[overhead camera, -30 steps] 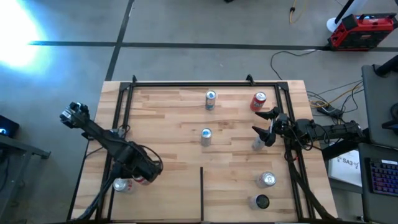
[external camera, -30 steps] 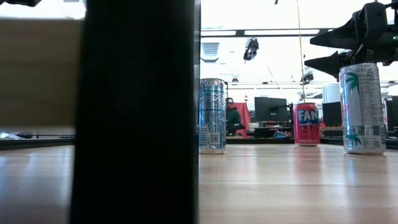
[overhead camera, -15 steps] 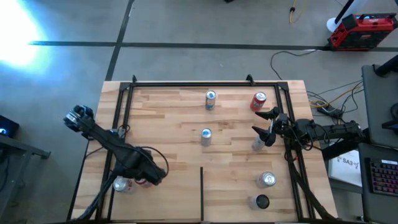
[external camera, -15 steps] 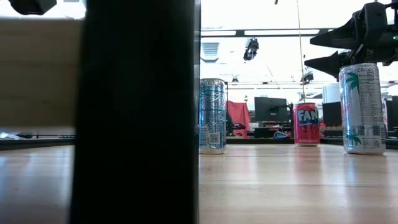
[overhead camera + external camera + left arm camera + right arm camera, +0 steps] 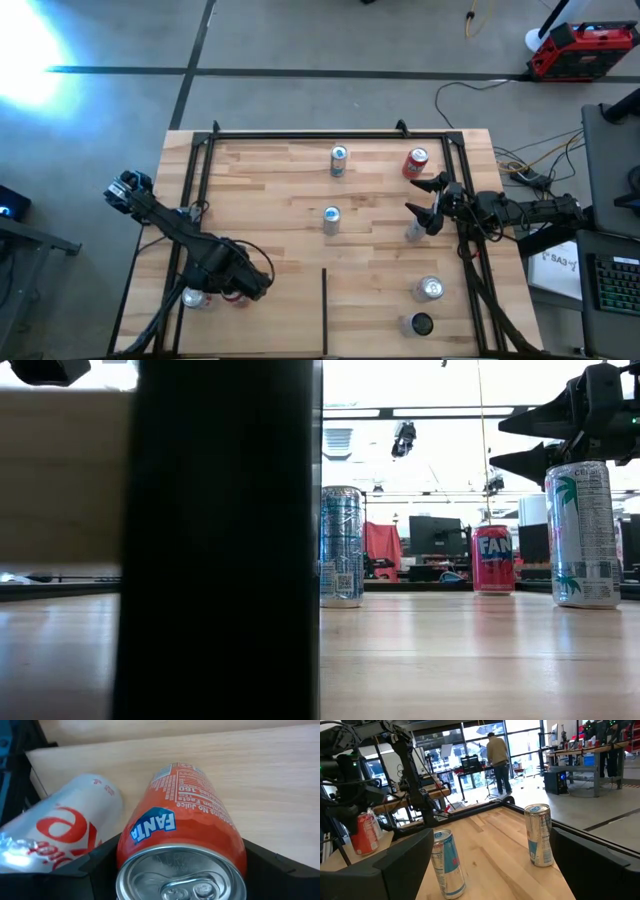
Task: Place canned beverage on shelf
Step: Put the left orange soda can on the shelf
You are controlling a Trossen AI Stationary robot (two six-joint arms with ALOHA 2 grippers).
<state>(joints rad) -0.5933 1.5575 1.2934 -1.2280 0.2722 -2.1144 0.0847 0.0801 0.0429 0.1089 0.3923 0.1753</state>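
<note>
The shelf is a raised light wooden panel at the near left of the board in black rails, with a thin black strip along its right edge. My left gripper, at the near left, is shut on an orange Fanta can, which also shows in the right wrist view. A white and red can is right beside it. My right gripper is open at the right side, just above a white palm-print can that stands on the board, and touches nothing. My left gripper pinches the Fanta can's side wall near its top rim between its two fingers, one on each side. The fingers slant down at it from above. The can is roughly upright; whether its bottom rests on the shelf does not show.
Other cans stand on the board: a silver one and a red one at the far edge, a blue and silver one in the middle, a silver one and a dark one at the near right.
My left gripper has gone a little toward the table's right and near edges, carrying the orange can along beside the white and red can. My right gripper has kept still.
</note>
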